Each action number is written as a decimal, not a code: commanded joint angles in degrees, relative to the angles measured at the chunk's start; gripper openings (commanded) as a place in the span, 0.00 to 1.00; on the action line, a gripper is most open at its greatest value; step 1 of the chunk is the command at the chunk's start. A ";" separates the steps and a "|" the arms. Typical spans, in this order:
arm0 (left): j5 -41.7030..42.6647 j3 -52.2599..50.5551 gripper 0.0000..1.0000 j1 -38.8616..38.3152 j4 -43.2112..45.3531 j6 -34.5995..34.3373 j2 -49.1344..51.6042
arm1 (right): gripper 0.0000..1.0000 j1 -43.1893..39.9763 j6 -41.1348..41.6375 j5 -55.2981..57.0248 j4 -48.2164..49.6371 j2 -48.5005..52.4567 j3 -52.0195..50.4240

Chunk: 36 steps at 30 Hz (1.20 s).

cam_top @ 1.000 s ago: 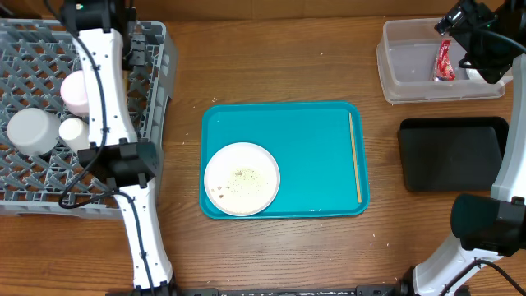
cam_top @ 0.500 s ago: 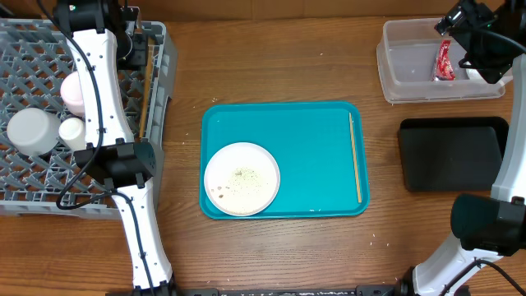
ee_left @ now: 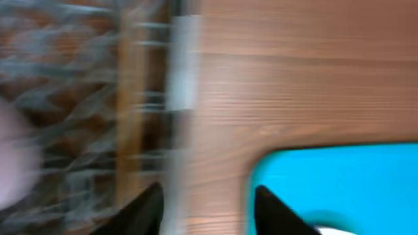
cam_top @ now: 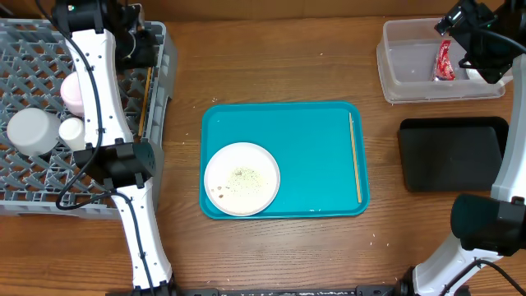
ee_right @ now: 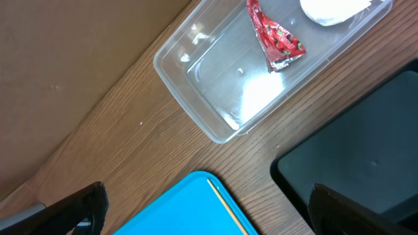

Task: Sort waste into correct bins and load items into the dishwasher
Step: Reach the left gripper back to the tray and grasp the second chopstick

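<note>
Left gripper [ee_left: 208, 196] hangs over the right edge of the one grey dish rack [cam_top: 25, 49]. Its two fingers are parted partway and nothing shows between them (its wrist view is badly smeared). Right gripper [ee_right: 215, 212] hovers above the one clear tub [ee_right: 215, 85], jaws spread wide and holding nothing.

Two chopsticks are in view. The first chopstick [cam_top: 148, 90] lies inside the rack along its right side, just below the left gripper. The second chopstick [cam_top: 355, 156] lies on the one teal tray [cam_top: 312, 131], close along its right rim.

The rack also carries three dishes, all toward its left: a larger bowl [cam_top: 31, 130], a smaller bowl [cam_top: 74, 92] and one small white cup [cam_top: 72, 130] just beside the larger bowl.

One white plate [cam_top: 242, 178] sits in the teal tray's near-left corner, flecked with crumbs [cam_top: 242, 174].

The tub holds two pieces of waste, one red wrapper [ee_right: 274, 39] and one white napkin [ee_right: 333, 8] (only partly in frame). One black tray [cam_top: 452, 152] sits just beside the tub.
</note>
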 commanded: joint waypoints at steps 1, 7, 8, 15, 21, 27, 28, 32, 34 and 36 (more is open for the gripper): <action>31.52 -0.15 0.48 -1.81 -0.15 -1.62 -3.17 | 1.00 -0.04 -0.17 0.52 0.20 0.26 -0.11; 38.69 -0.15 0.63 -9.38 -0.15 -1.75 -3.15 | 1.00 -0.04 -0.17 0.52 0.20 0.26 -0.13; 37.09 -0.15 0.70 -11.80 -0.15 -2.27 -3.13 | 1.00 -0.04 -0.17 0.52 0.20 0.26 -0.11; 7.87 -0.15 1.00 -29.70 -0.13 -20.85 -2.89 | 1.00 -0.04 -0.17 0.52 0.20 0.26 -0.11; 2.05 -0.17 1.00 -43.71 1.27 -26.80 -1.11 | 1.00 -0.04 -0.17 0.52 0.20 0.26 -0.11; -18.88 -0.17 1.00 -54.71 2.47 -43.58 2.21 | 1.00 -0.04 -0.17 0.52 0.20 0.26 -0.11; -23.87 -0.17 1.00 -57.24 2.45 -46.60 3.37 | 1.00 -0.04 -0.17 0.52 0.20 0.26 -0.13; -31.10 -0.17 1.00 -61.42 2.45 -51.12 6.05 | 1.00 -0.04 -0.17 0.52 0.20 0.26 -0.11; -32.70 -0.17 1.00 -62.38 2.58 -53.07 7.48 | 1.00 -0.04 -0.17 0.52 0.20 0.26 -0.11; -32.74 -0.17 0.99 -62.79 3.37 -53.57 9.05 | 1.00 -0.04 -0.17 0.52 0.20 0.26 -0.11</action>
